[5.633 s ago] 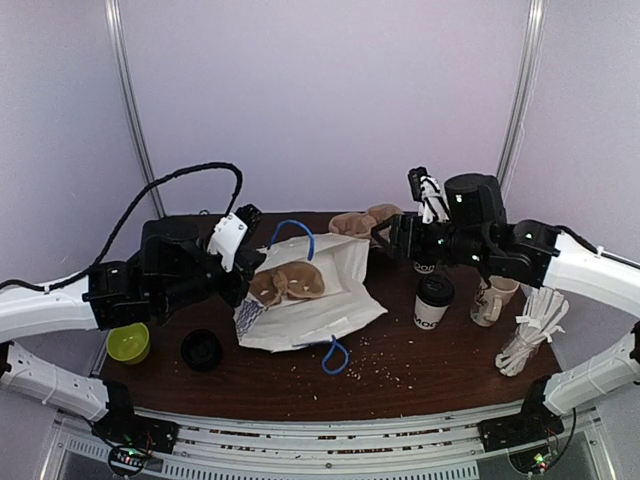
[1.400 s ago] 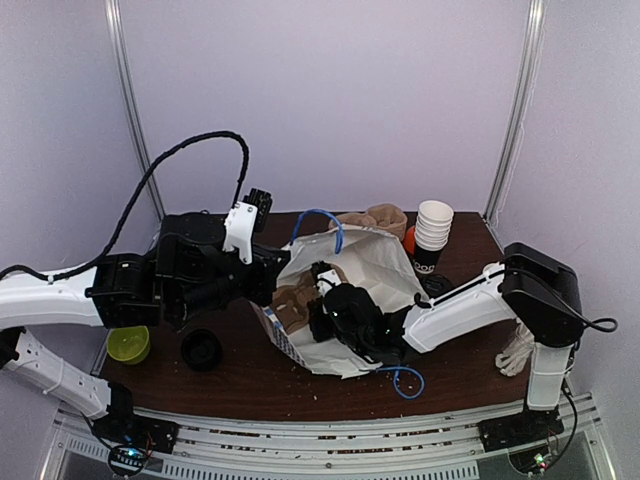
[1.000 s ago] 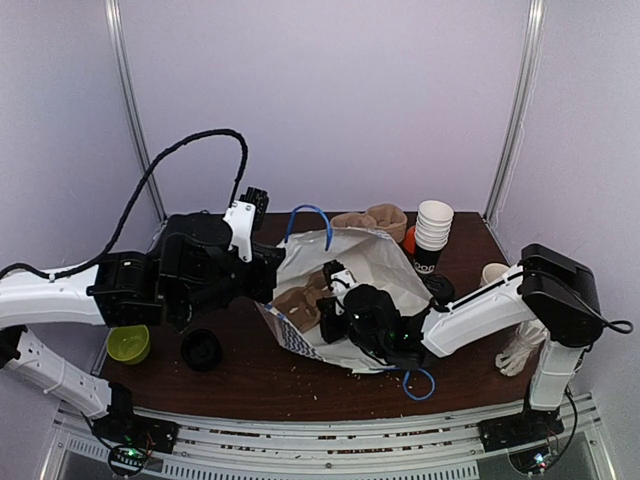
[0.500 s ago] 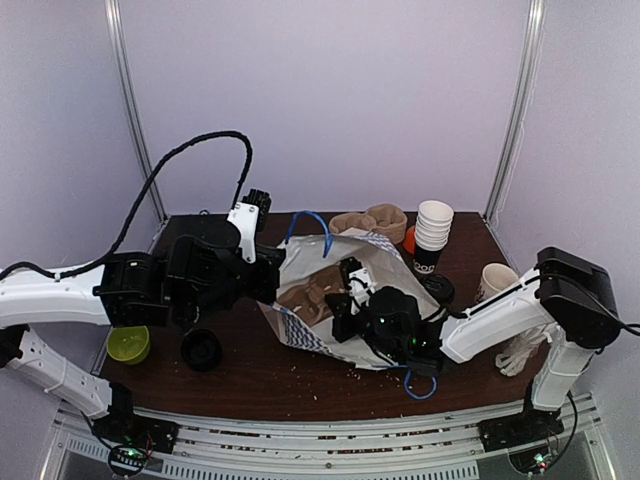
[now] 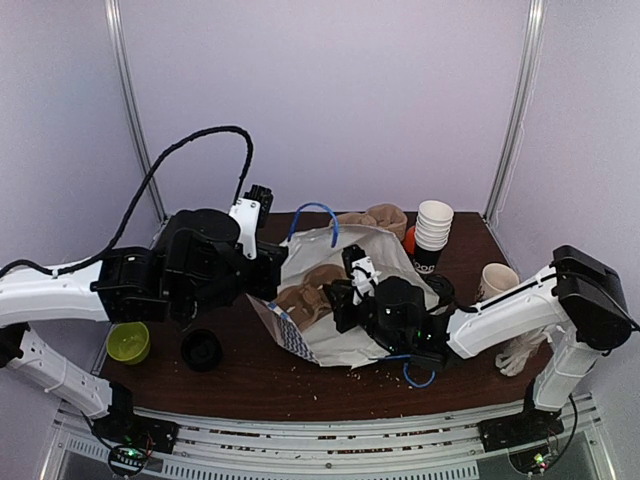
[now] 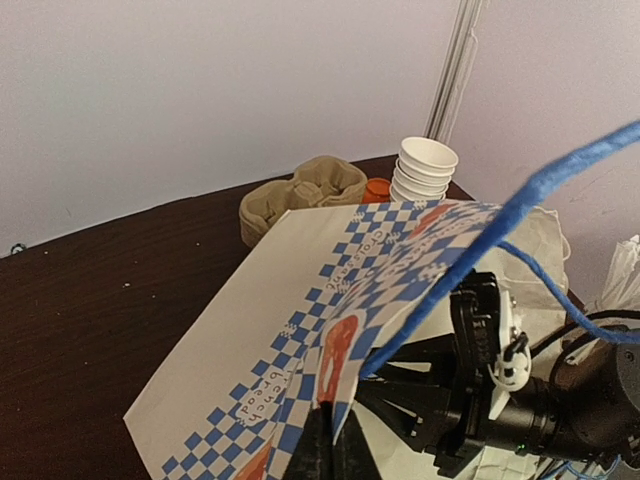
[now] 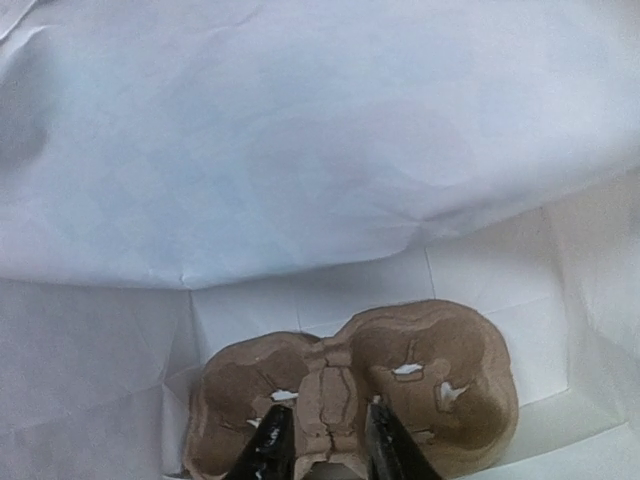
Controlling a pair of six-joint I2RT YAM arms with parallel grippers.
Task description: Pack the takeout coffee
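The takeout coffee [image 5: 441, 288] stands right of the bag; only its black lid shows behind my right arm. The white paper bag [image 5: 375, 255] with blue check print and blue handles lies open on the table. My left gripper [image 6: 335, 440] is shut on the bag's printed edge [image 6: 345, 350] and holds it up. My right gripper [image 7: 322, 430] reaches into the bag's mouth. Its fingers are opening at the centre ridge of a brown cup carrier [image 7: 440, 375] lying inside the bag. The carrier also shows in the top view [image 5: 305, 295].
A tall stack of lidless cups [image 5: 432, 235] and a second brown carrier [image 5: 370, 218] stand at the back. A cream mug [image 5: 495, 280] and white ties [image 5: 520, 350] are at the right. A green bowl [image 5: 128, 342] and a loose black lid [image 5: 201, 350] sit at the left.
My right arm has moved down to the left, into the bag. My left gripper has kept hold of the bag's edge and lifted it slightly.
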